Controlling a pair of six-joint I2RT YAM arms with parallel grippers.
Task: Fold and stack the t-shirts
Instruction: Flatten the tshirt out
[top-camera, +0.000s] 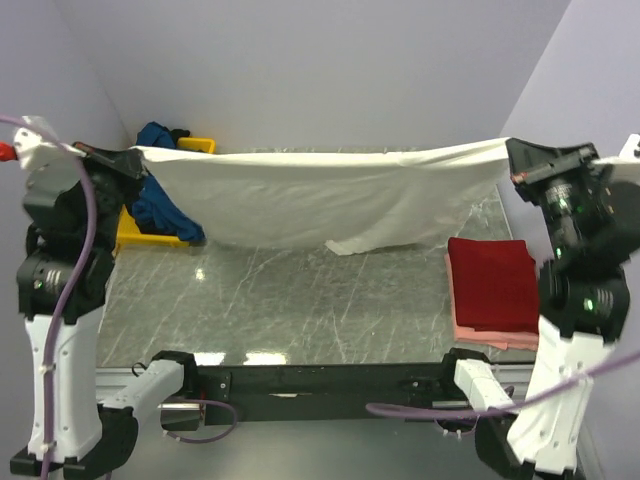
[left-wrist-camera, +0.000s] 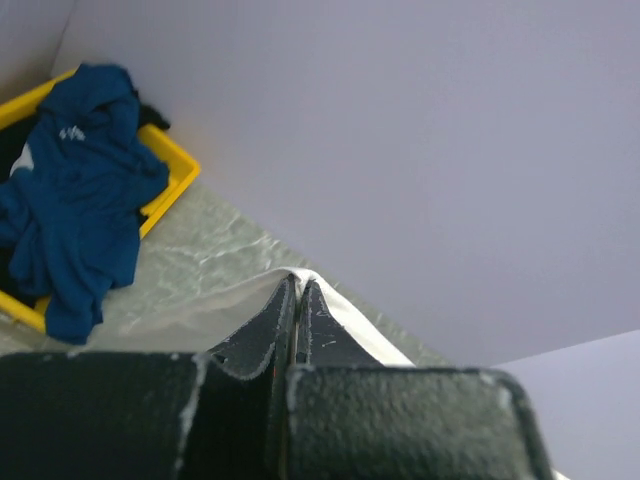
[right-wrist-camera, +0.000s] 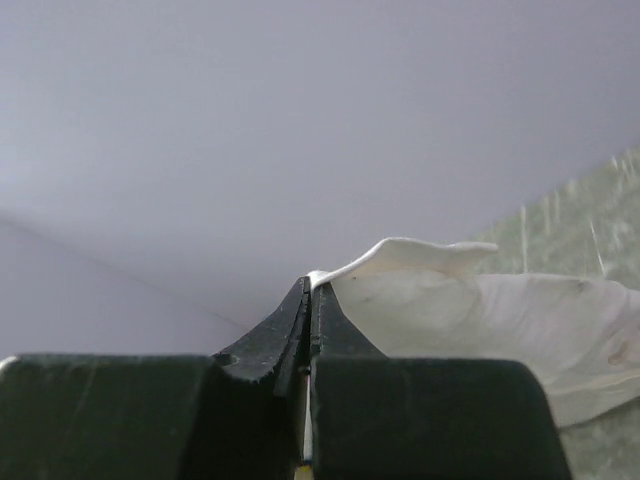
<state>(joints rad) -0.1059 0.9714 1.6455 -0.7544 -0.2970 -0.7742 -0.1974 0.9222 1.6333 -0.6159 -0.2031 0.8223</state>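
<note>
A cream-white t-shirt (top-camera: 320, 195) hangs stretched in the air across the back of the table. My left gripper (top-camera: 136, 160) is shut on its left corner, and my right gripper (top-camera: 510, 152) is shut on its right corner. The pinched cloth shows at the left fingertips (left-wrist-camera: 298, 283) and the right fingertips (right-wrist-camera: 312, 282). The shirt's lower edge and a sleeve touch the table. A folded red t-shirt (top-camera: 492, 282) lies on a folded pale pink t-shirt (top-camera: 480, 332) at the right edge. A dark teal-blue t-shirt (top-camera: 160, 205) lies crumpled in the tray, and shows in the left wrist view (left-wrist-camera: 75, 185).
A yellow plastic tray (top-camera: 196, 145) stands at the back left corner, also in the left wrist view (left-wrist-camera: 172, 165). The grey marbled table (top-camera: 300, 300) runs to pale walls behind and at both sides. The arm mounts sit along the near edge.
</note>
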